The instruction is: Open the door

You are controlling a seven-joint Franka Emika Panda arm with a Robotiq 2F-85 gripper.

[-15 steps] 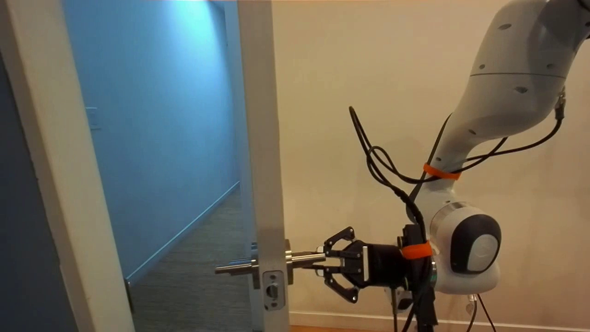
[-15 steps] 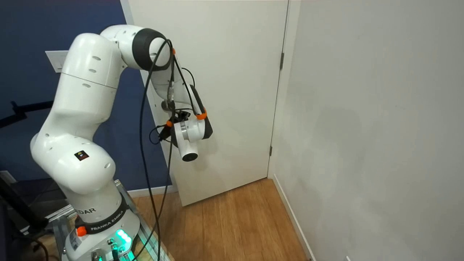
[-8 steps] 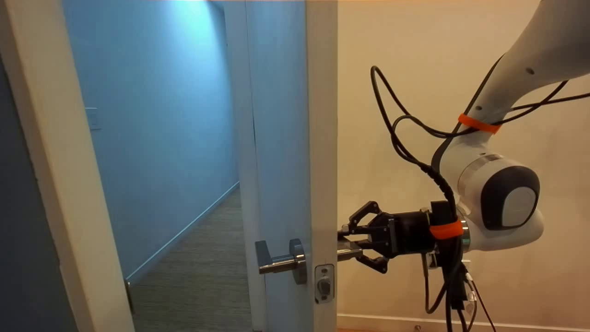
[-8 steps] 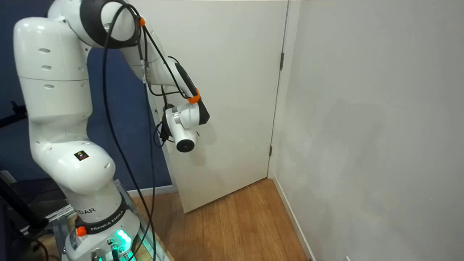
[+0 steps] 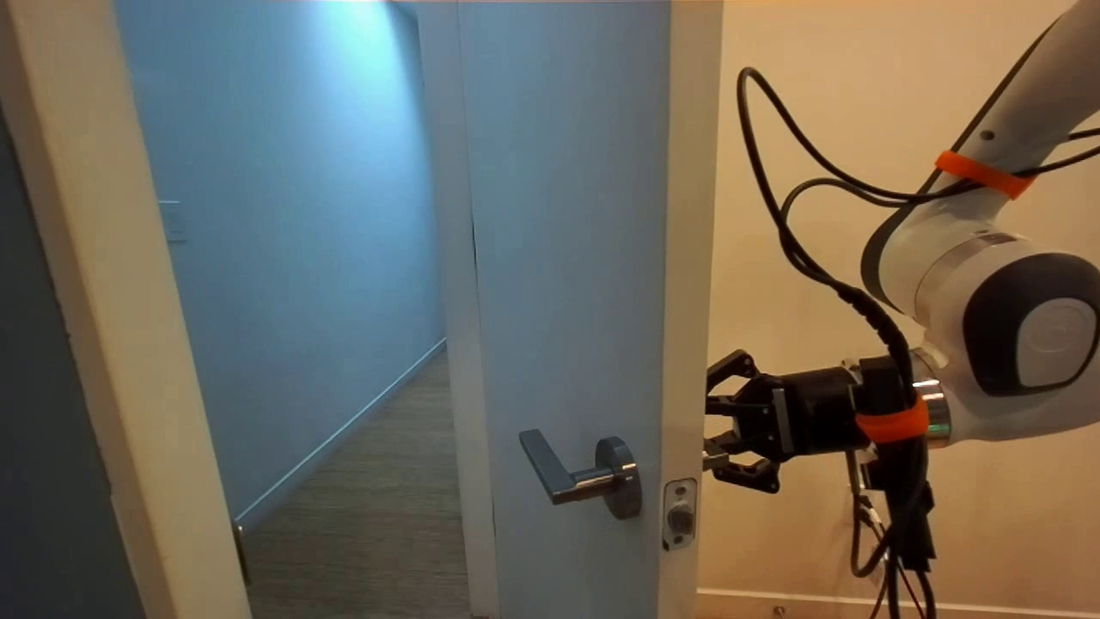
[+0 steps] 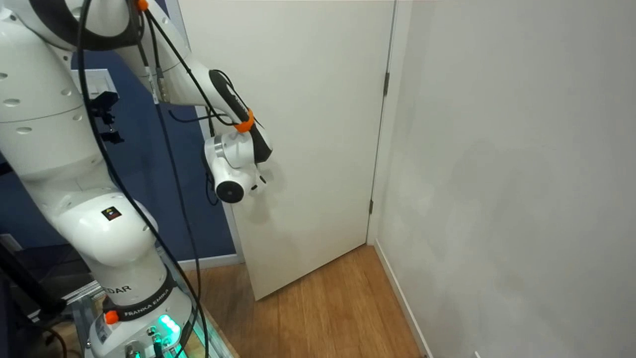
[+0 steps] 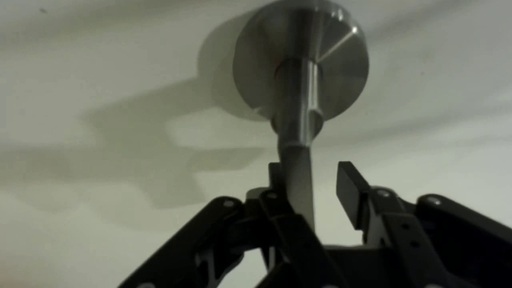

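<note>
Wrist view: a black two-fingered gripper (image 7: 311,174) is shown spread apart, with a brushed-silver lever handle (image 7: 295,124) on a round silver rose (image 7: 340,72) seen between its tips, nearer one of them; contact cannot be told. Tall flat white door panel (image 6: 308,124), hinged at right in an exterior view, is seen standing ajar; in an exterior view a blue-lit corridor wall (image 5: 292,241) is seen to its left.

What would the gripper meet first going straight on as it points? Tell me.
Most likely the door, whose white face lies straight ahead of the gripper. The lever handle shows between its open fingers in the wrist view, close to one, so it might be brushed first; depth there is unclear.
</note>
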